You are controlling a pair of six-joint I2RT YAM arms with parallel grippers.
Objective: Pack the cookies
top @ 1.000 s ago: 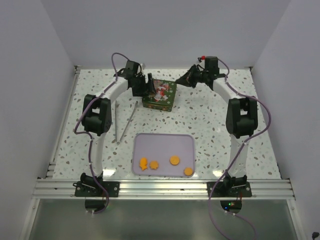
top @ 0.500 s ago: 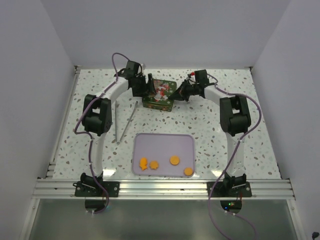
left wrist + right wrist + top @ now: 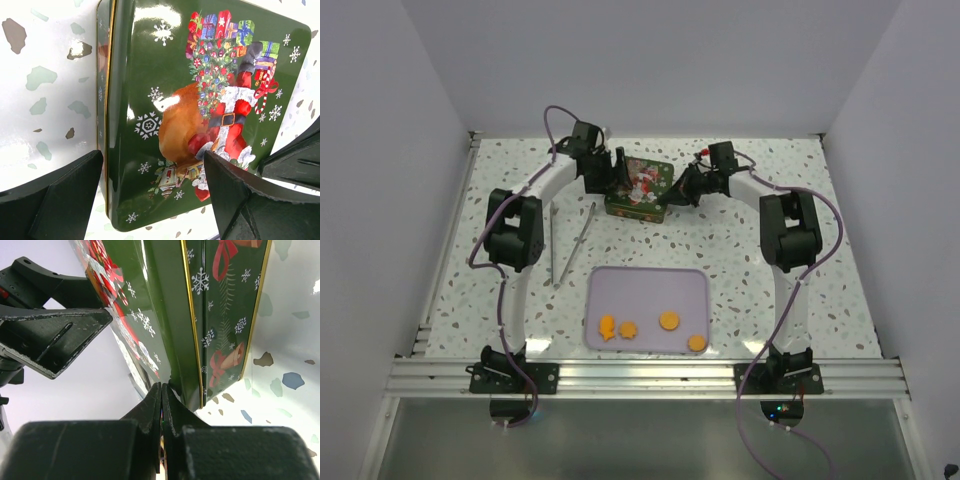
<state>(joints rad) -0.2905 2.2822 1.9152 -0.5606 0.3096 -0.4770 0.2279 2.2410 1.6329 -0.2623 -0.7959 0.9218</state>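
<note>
Four orange cookies (image 3: 669, 320) loose on lavender tray (image 3: 648, 272), near tabletop (image 3: 740, 250) edge; well apart from green Christmas tin (image 3: 640, 187) at far centre, lid on. Left claw (image 3: 613, 170) spread wide over tin's left side, one finger (image 3: 60, 200) outside the wall, other above lid. Right claw (image 3: 161, 388) pinched fully closed, gripping nothing, tips at tin's right corner by lid seam. Metal tongs (image 3: 578, 240) flat on tabletop left of tray.

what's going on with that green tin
Both arms are at the green Christmas tin at the back of the table. The left gripper sits over it with jaws wide apart. The right gripper, shut, has its tips at the lid's edge. Four orange cookies lie on the lavender tray, not yet packed.
</note>
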